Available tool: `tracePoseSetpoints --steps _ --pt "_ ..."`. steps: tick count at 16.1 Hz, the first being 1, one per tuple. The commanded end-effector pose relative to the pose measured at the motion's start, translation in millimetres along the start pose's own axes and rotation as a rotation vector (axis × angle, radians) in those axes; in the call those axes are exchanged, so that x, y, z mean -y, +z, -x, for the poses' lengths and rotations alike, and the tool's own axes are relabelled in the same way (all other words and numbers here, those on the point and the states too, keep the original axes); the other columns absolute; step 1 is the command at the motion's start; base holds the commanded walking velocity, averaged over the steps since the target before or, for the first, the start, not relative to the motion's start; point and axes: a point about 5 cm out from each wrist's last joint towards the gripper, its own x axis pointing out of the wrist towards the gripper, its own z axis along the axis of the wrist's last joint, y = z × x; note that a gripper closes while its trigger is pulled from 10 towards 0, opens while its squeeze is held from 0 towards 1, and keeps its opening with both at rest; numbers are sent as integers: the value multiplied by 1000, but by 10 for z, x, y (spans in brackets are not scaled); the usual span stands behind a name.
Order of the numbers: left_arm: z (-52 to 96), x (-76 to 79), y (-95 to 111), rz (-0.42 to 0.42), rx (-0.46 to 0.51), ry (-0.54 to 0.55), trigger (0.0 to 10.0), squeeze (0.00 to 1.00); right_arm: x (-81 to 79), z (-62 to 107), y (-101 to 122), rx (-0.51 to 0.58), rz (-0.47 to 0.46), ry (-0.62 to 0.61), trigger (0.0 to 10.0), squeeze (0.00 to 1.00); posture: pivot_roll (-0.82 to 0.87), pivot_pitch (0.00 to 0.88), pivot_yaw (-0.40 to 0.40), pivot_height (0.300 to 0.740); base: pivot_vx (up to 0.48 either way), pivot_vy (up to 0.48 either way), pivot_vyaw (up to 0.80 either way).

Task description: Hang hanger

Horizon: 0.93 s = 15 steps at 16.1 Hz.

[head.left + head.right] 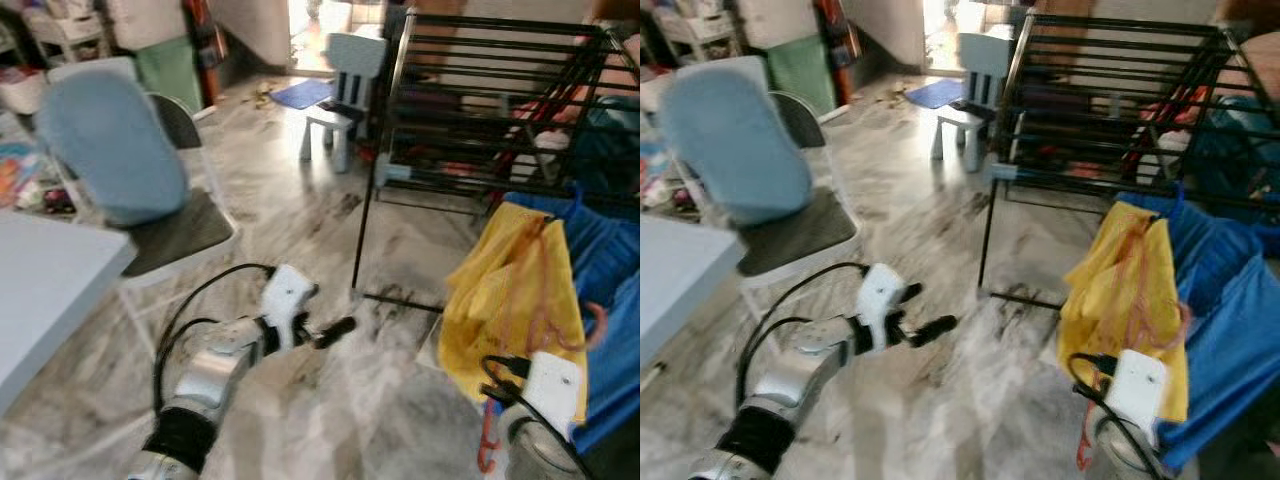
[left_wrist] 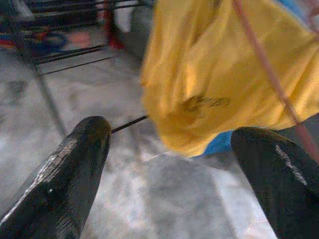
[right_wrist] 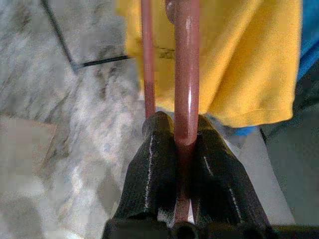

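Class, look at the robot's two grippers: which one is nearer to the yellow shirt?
The right. The right gripper grips the red hanger in front of the yellow shirt. The left gripper hangs open over the floor, apart from the shirt.

Two chairs — one rack, one hanger.

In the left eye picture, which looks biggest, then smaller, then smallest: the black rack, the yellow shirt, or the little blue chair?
1. Black rack, biggest.
2. Yellow shirt.
3. Little blue chair, smallest, though it stands farther away, so it may only look that small.
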Motion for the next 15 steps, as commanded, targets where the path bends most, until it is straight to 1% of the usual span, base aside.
tracePoseSetpoints --steps 1,2,4,7,10,11,13,15 --pt "81 -90 -18 -12 -21 26 10000 0 -111 20 -7 -12 -16 35 10000 0 -39 0 -21 740 289 382 0" --pt "74 -81 -31 -5 -38 12 10000 0 -158 24 -16 -18 -4 58 10000 0 -39 0 -22 740 289 382 -781" --pt "72 -87 -29 -17 -37 22 10000 0 -165 25 -24 -20 7 60 10000 0 -40 0 -21 740 287 384 -606" --pt "68 -78 -17 -29 -28 9 10000 0 -204 37 -75 -47 12 95 10000 0 -42 0 -18 740 300 356 0" --pt "68 -73 -7 -35 -20 3 10000 0 -210 45 -115 -64 19 101 10000 0 -42 0 -17 740 0 0 0" --pt "70 -55 4 -34 -11 -18 10000 0 -211 49 -133 -74 29 107 10000 0 -42 0 -17 740 0 0 0" --pt "67 -51 -6 -30 -19 -25 10000 0 -214 55 -177 -106 75 121 10000 0 -46 0 -17 740 0 0 0" --pt "59 -45 6 -19 -12 -32 10000 0 -213 58 -191 -118 82 127 10000 0 -48 0 -17 740 262 0 0"
